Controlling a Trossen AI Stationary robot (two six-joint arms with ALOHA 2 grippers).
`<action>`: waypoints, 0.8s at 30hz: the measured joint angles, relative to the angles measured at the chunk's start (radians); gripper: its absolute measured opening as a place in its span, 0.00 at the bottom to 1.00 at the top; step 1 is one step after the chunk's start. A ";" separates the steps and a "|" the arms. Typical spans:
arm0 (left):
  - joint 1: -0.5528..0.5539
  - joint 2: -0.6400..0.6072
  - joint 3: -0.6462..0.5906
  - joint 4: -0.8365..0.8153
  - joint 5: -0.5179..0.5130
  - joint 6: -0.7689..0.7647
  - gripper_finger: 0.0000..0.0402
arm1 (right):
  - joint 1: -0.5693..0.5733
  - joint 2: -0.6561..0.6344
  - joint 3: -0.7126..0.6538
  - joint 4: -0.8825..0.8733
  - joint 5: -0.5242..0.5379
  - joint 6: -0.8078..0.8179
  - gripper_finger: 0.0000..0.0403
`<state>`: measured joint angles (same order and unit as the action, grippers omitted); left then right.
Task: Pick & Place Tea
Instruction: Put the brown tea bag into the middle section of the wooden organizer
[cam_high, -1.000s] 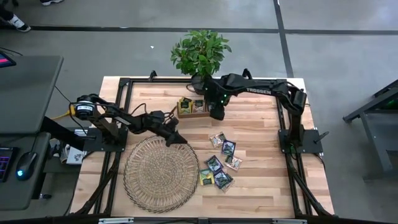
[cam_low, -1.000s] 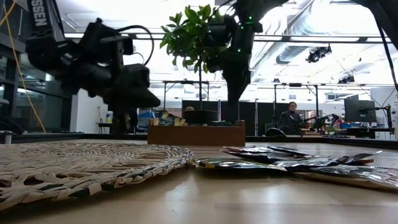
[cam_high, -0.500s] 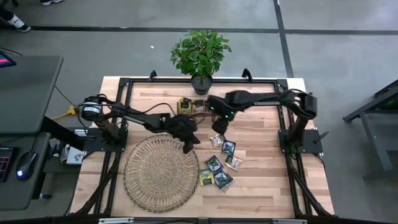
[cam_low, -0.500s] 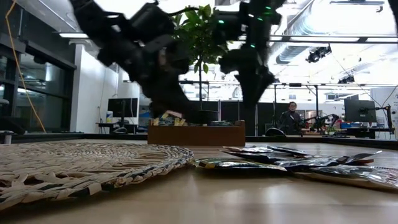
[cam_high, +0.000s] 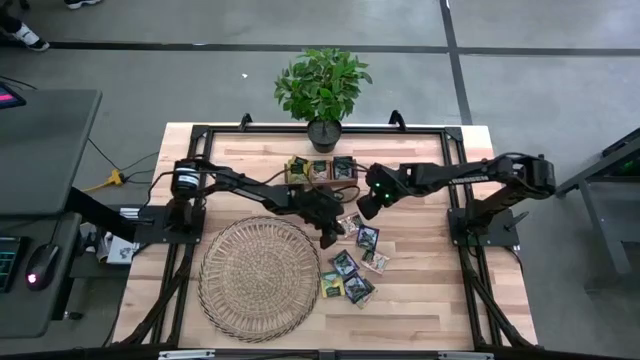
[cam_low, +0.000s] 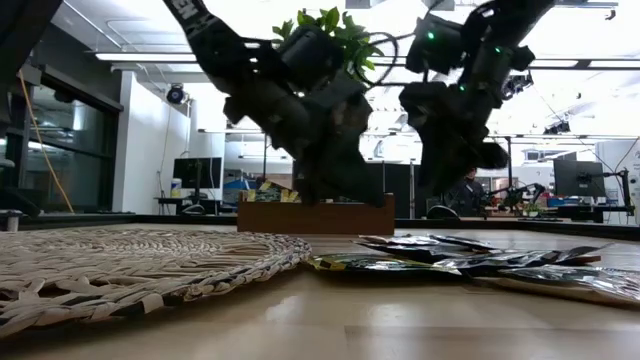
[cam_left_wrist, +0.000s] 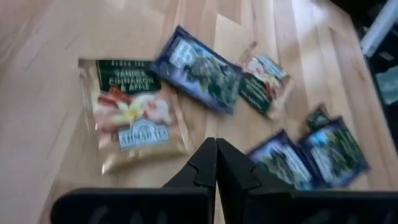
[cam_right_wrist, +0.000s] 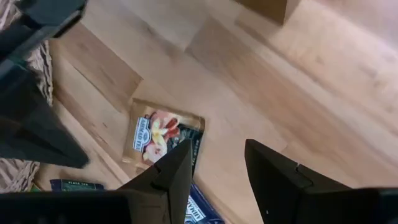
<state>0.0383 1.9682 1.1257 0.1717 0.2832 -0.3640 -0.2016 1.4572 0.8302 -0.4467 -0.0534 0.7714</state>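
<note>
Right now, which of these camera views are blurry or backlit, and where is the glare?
Low view: bright ceiling lights backlight both arms into silhouettes, and the near wicker mat is soft. Left wrist view: the tea sachets are smeared by motion blur, the shut left hand sharper. Right wrist view: the pale sachet looks slightly soft. High view: evenly lit.

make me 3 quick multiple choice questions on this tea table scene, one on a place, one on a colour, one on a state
1. Where does the wicker mat lie?
A. left of the loose sachets
B. on the wooden tray
C. under the plant

2. What colour is the sachet beside the pale sachet?
A. red
B. dark navy
C. orange

3. How are the left gripper fingers?
A. wide open
B. shut, holding nothing
C. shut on a sachet

Answers: 1 A, the high view shows it left of the sachets. 2 B, left wrist view shows navy. 3 B, the fingers meet with nothing between.
</note>
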 joint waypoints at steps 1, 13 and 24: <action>0.000 0.017 0.014 -0.011 -0.005 -0.001 0.00 | 0.004 -0.001 -0.018 0.022 -0.006 0.016 0.36; 0.000 0.103 0.084 -0.109 -0.166 -0.007 0.00 | 0.069 -0.001 -0.096 0.138 -0.010 0.115 0.36; 0.000 0.151 0.092 -0.097 -0.188 -0.072 0.00 | 0.093 0.003 -0.096 0.129 0.068 0.282 0.38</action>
<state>0.0383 2.1197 1.2175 0.0749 0.0947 -0.4364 -0.1085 1.4605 0.7346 -0.3174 0.0148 1.0531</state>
